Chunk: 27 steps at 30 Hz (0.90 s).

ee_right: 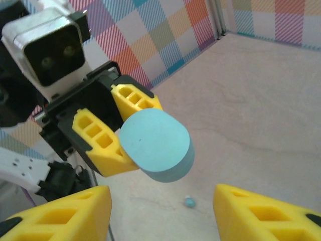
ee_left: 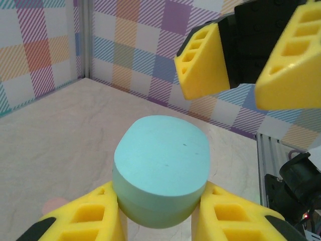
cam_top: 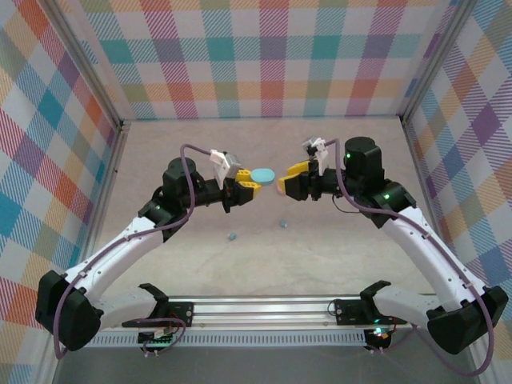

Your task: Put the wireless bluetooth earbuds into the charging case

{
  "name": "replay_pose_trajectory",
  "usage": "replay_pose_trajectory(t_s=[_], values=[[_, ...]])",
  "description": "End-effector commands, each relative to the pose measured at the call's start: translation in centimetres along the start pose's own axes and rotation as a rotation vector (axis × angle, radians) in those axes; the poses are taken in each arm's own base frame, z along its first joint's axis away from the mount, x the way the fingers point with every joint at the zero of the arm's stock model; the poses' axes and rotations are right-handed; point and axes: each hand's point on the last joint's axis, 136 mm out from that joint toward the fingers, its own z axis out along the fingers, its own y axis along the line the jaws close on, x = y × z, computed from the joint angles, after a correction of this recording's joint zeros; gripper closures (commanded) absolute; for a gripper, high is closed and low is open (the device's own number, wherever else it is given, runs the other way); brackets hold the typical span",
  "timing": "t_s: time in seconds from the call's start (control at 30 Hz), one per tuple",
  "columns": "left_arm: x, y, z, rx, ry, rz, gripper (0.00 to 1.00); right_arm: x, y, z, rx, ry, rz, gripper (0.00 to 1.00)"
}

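Two tiny light-blue earbuds (cam_top: 232, 235) on table (cam_top: 320, 256); left fingers (ee_left: 90, 216) tight around blue oval case (ee_left: 163, 165), right fingers (ee_right: 65, 213) apart.

White arms (cam_top: 120, 248) (cam_top: 428, 244), yellow tools (cam_top: 251, 182) (cam_top: 290, 179), purple cables (cam_top: 186, 162)

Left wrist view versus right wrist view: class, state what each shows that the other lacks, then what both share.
Left wrist view: the aluminium rail and a blurred pink patch on the table. Right wrist view: a tiny blue earbud lying loose, and the left wrist camera. Both: the blue charging case clamped in the left end effector, the right end effector open and empty, the plaid wall.
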Motion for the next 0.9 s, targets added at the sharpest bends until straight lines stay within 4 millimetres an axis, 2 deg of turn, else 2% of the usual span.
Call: replay_pose_trajectory(t_s=[0.0, 0.13, 0.4, 0.5, 0.87], values=[[0.0, 0.0, -0.4, -0.014, -0.023, -0.001, 0.76, 0.3, 1.1, -0.3, -0.004, 0.018, -0.241, 0.42], [0.5, 0.1, -0.3, -0.012, -0.016, -0.019, 0.76, 0.8, 1.0, 0.1, -0.017, 0.026, -0.276, 0.42], [0.9, -0.3, -0.6, -0.004, -0.01, -0.04, 0.76, 0.1, 1.3, 1.3, -0.076, 0.019, -0.268, 0.39], [0.8, -0.3, -0.7, -0.007, -0.013, -0.036, 0.76, -0.3, 1.4, 1.6, -0.093, 0.018, -0.263, 0.39], [0.3, -0.5, -0.5, 0.01, -0.018, -0.039, 0.76, 0.4, 1.2, 2.5, -0.127, 0.048, -0.241, 0.38]])
